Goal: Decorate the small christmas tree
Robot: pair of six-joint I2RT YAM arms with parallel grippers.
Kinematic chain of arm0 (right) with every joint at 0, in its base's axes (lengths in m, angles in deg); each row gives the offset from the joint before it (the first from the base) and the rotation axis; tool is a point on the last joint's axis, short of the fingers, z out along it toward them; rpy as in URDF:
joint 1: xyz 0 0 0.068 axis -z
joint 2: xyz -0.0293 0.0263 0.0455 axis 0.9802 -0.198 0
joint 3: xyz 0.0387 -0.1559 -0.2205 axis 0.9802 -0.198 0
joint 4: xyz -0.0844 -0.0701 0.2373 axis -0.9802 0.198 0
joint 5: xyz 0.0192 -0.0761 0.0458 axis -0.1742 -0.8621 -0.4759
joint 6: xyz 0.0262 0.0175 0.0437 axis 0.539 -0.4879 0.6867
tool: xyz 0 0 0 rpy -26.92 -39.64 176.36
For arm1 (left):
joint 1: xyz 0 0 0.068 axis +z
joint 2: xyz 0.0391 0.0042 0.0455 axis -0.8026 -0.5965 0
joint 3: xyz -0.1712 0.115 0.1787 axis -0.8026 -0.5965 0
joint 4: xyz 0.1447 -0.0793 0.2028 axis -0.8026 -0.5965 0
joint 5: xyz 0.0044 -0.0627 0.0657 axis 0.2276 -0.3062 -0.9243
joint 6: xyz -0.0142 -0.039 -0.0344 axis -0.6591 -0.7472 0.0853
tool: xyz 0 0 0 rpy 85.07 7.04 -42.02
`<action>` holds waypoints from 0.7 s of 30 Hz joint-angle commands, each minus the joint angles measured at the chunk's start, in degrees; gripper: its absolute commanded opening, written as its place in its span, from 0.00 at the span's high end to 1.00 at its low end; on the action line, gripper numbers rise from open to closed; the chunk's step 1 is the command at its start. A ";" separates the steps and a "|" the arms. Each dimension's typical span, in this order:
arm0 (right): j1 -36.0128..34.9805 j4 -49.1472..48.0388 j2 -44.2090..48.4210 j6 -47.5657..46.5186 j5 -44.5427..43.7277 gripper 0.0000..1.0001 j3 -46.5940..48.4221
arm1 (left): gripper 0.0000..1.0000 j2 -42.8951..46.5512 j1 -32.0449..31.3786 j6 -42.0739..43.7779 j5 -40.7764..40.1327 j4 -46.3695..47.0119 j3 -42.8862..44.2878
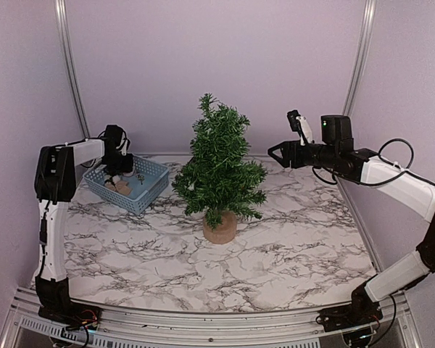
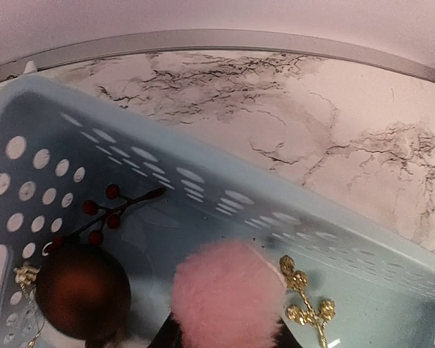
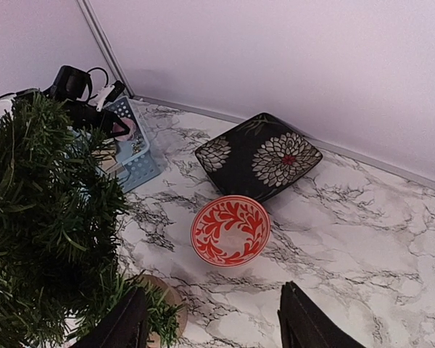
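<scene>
Green bristly needles marked the small christmas tree (image 1: 219, 170), upright on its tan stump (image 1: 220, 227) at the middle of the marble counter (image 1: 290, 246). Left of it lay a blue basket (image 1: 151, 193). The left jaws reached inside, flanking a pink pompom (image 2: 228, 293) beside a brown bauble (image 2: 83, 290); whether they gripped it could not be told. The right jaws hung apart and empty, right of the tree.

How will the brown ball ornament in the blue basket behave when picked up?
The brown ball looks round and glossy, so it may slip or roll. Its gold cap hints at a light, fragile bauble.
</scene>
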 commanded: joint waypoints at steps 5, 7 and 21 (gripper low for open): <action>0.53 -0.76 3.10 -0.24 1.97 0.40 1.42 | 0.78 18.30 -0.87 0.31 -0.55 -0.97 -9.77; 0.53 -0.31 3.99 -0.26 2.37 0.41 1.15 | 0.80 22.93 -1.59 -0.07 -0.53 -0.94 -14.33; -1.63 -3.35 18.36 0.87 9.96 0.55 -11.76 | 0.80 58.27 -14.59 -6.59 11.31 8.46 -51.08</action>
